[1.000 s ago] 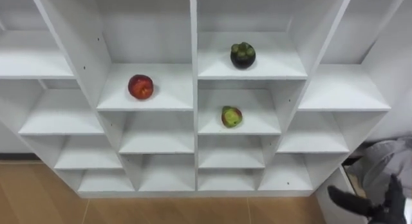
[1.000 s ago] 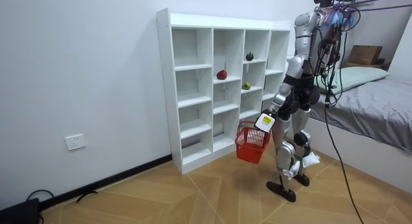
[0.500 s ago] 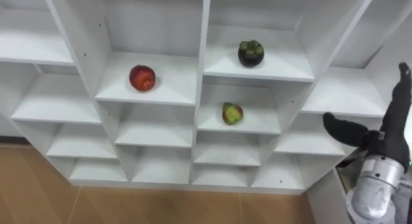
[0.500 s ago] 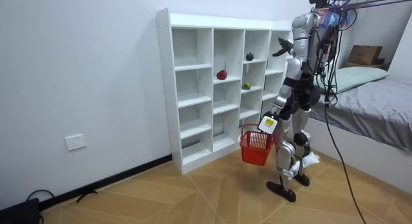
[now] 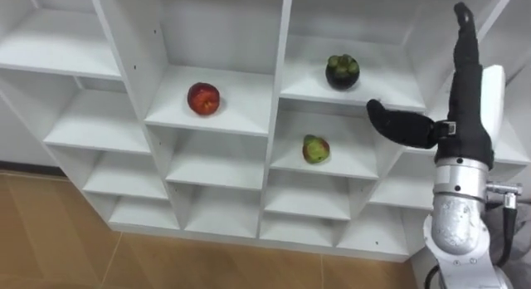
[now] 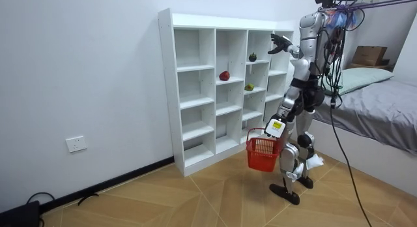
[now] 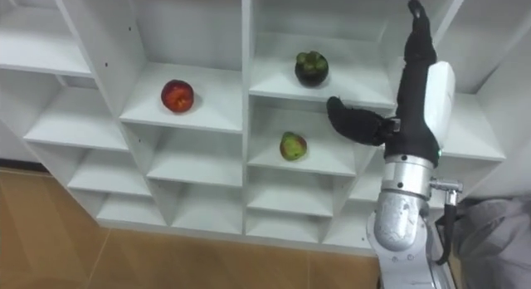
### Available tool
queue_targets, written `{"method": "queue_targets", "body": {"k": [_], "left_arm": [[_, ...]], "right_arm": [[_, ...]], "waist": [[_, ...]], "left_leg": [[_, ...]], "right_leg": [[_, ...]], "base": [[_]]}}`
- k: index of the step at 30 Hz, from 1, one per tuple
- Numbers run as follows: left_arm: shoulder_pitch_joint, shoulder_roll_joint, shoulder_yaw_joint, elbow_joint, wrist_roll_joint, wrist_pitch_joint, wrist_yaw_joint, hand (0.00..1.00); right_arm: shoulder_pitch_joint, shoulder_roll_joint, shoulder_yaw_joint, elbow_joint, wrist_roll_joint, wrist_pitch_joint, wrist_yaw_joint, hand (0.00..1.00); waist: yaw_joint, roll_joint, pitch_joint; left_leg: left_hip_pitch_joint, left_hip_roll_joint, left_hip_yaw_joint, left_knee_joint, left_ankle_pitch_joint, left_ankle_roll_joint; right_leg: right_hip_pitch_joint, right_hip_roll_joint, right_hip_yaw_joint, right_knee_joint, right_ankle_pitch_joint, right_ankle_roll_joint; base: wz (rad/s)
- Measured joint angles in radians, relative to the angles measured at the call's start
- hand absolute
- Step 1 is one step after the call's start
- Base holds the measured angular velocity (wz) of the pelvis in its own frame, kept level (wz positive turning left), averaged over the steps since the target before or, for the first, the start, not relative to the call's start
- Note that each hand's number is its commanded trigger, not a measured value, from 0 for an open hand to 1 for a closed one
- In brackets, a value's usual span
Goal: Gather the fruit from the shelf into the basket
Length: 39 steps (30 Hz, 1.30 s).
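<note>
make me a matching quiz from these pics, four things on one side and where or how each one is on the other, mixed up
Things:
1 apple
2 green fruit
3 basket
4 right hand

Place or state:
a open, held up before the shelves
b hangs from the left hand
c in the cell under the mangosteen
d alone in the column left of the other fruits

Pairs: 1-d, 2-c, 3-b, 4-a
</note>
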<state>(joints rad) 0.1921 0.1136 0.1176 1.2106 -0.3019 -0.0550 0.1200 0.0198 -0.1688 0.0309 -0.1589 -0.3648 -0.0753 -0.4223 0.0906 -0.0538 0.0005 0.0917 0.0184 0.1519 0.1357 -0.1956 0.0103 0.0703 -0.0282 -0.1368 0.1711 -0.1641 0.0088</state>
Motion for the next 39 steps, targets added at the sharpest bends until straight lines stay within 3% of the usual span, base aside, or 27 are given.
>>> {"method": "queue_targets", "body": {"k": [14, 19, 23, 30, 33, 39], "left_arm": [[-0.004, 0.020, 0.006, 0.001, 0.030, 0.002, -0.015, 1.00], [-0.002, 0.020, 0.004, -0.002, 0.031, 0.002, -0.013, 1.00], [0.016, 0.022, 0.003, -0.013, 0.031, 0.005, -0.013, 1.00], [0.023, 0.024, -0.004, -0.015, 0.031, 0.022, 0.007, 1.00], [0.023, 0.031, -0.004, -0.017, 0.032, 0.022, 0.005, 1.00], [0.023, 0.035, -0.005, -0.039, 0.031, 0.021, -0.006, 1.00]], "right_arm": [[-0.019, -0.005, 0.059, -0.012, -0.010, 0.000, 0.068, 0.00], [-0.019, -0.011, 0.076, -0.010, 0.007, 0.000, 0.076, 0.00], [-0.020, -0.046, 0.073, 0.018, 0.031, 0.000, 0.072, 0.00], [-0.056, -0.055, 0.057, 0.114, 0.123, 0.004, 0.054, 0.00], [-0.057, -0.067, 0.052, 0.117, 0.166, 0.004, 0.055, 0.00], [-0.080, -0.067, 0.013, 0.170, 0.254, -0.005, 0.053, 0.00]], "waist": [[0.030, -0.024, 0.0016], [0.028, -0.024, 0.0041], [0.029, -0.023, 0.0044], [0.016, -0.031, 0.0035], [0.012, -0.034, 0.0080], [-0.005, -0.037, 0.0089]], "left_leg": [[-0.010, 0.000, -0.019, 0.000, 0.000, -0.001], [-0.013, 0.000, -0.027, 0.002, 0.000, -0.001], [-0.012, 0.000, -0.027, 0.001, 0.001, -0.001], [-0.013, 0.000, -0.030, 0.002, 0.001, -0.001], [-0.013, -0.001, -0.042, 0.002, 0.002, -0.002], [-0.019, -0.003, -0.066, 0.009, 0.002, -0.002]], "right_leg": [[-0.002, -0.001, -0.021, -0.003, 0.000, 0.000], [0.000, -0.003, -0.039, -0.003, 0.000, 0.000], [0.001, -0.003, -0.041, -0.003, 0.000, 0.000], [0.002, -0.004, -0.042, -0.003, 0.000, 0.000], [0.006, -0.004, -0.052, -0.003, 0.000, 0.000], [0.014, -0.005, -0.065, -0.005, 0.000, 0.001]], "base": [[0.03], [0.04], [0.01], [0.00], [0.09], [0.12]]}}
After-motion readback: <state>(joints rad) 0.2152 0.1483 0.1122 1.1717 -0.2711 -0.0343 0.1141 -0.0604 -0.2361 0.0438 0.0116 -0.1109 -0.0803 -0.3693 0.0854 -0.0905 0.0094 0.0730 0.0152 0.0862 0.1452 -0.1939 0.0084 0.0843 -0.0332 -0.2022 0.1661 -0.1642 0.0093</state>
